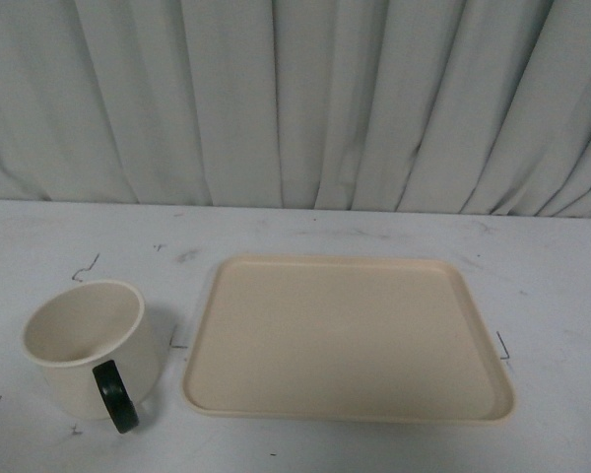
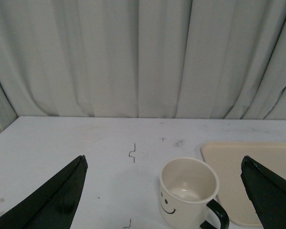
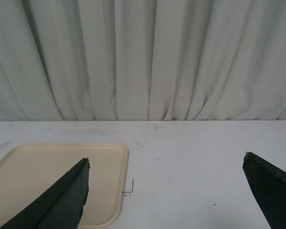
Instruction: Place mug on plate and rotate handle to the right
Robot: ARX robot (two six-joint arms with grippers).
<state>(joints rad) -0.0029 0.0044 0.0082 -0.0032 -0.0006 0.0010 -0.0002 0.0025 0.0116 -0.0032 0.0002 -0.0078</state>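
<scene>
The cream-white mug (image 1: 87, 347) stands upright on the white table at the front left, left of the plate. Its dark handle (image 1: 115, 396) points toward me, slightly right. The beige plate (image 1: 347, 339) lies flat in the middle and is bare. Neither arm shows in the front view. In the left wrist view my left gripper (image 2: 164, 164) is open above the table, with the mug (image 2: 187, 192), its smiley face, its handle (image 2: 218, 215) and the plate's edge (image 2: 243, 167) between its fingers. My right gripper (image 3: 166, 162) is open over bare table, with the plate's corner (image 3: 52, 179) beside one finger.
A grey pleated curtain (image 1: 295, 99) hangs behind the table's far edge. Small dark marks (image 1: 84, 268) dot the tabletop (image 1: 552, 296).
</scene>
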